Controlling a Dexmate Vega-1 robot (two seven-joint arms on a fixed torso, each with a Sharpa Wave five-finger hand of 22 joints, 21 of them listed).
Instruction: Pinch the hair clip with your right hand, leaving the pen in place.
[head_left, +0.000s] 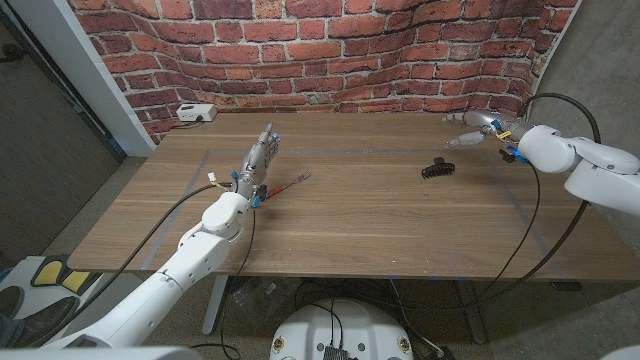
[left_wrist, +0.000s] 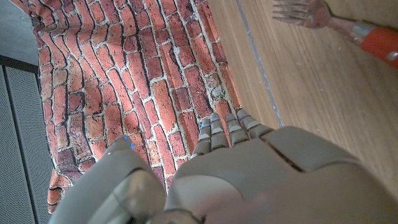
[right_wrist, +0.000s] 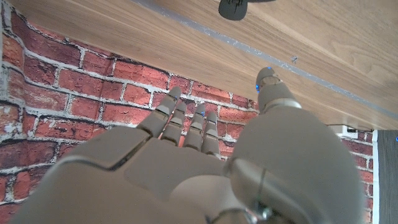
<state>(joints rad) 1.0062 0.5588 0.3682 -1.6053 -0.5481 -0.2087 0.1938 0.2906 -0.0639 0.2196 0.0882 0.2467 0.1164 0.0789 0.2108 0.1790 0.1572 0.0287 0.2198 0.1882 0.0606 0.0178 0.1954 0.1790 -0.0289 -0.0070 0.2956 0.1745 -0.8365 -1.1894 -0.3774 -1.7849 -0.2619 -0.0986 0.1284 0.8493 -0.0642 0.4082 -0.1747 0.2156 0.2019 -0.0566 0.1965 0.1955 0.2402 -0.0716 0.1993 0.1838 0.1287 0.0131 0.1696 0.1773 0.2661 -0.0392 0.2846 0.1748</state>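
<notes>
While the right hand (head_left: 478, 128) hovers (fingers apart), the hair clip (head_left: 437, 168) lies untouched.

Right hand (right_wrist: 205, 168) with fingers extended, black hair clip (right_wrist: 235, 7) on wooden table (right_wrist: 336, 56), brick wall (right_wrist: 74, 87)

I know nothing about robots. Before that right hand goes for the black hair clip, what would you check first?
1. Right hand empty, fingers apart: ok.
2. Hair clip lying in the open, nothing on it: ok.
3. Path from right hand to clip unblocked: ok.
4. Fork far from the clip, out of the way: ok.
5. Left hand holding nothing: ok. Whether it touches the fork: it does not.
6. Which way the clip's pinch end faces: cannot tell.
</notes>
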